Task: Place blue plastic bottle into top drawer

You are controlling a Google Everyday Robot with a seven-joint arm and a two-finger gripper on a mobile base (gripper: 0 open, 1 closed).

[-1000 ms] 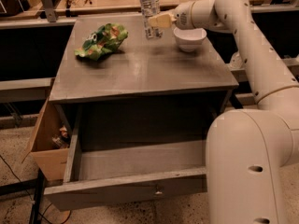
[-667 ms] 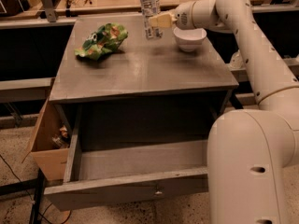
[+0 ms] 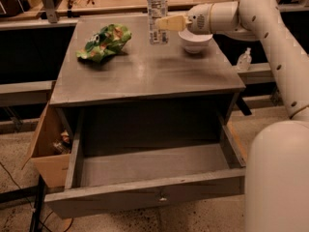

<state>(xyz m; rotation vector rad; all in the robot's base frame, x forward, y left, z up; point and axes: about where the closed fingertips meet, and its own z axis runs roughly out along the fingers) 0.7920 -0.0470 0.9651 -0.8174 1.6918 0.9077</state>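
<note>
The arm's started moving: the gripper (image 3: 161,22) stays clamped on the blue plastic bottle (image 3: 157,4) at the back of the tabletop (image 3: 145,76), so the open top drawer (image 3: 149,164) is still waiting.

Workshop: cluttered wooden bench (image 3: 116,1) behind cabinet (image 3: 145,76); claw (image 3: 162,23) at bottle (image 3: 157,3).

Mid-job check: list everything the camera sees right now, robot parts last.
blue plastic bottle: one, clear with pale label, upright at rear of cabinet top
bowl: one, white, rear right of top, right of the bottle
crumpled packet: one, green, rear left of top
cabinet: one, grey, centre
top drawer: one, dark grey, pulled open below the top
cardboard box: one, brown, left of the drawer
pump-top bottle: one, clear, ledge right of cabinet
end effector: one, beige, at the bottle's label
arm: one, white, reaching from right
</note>
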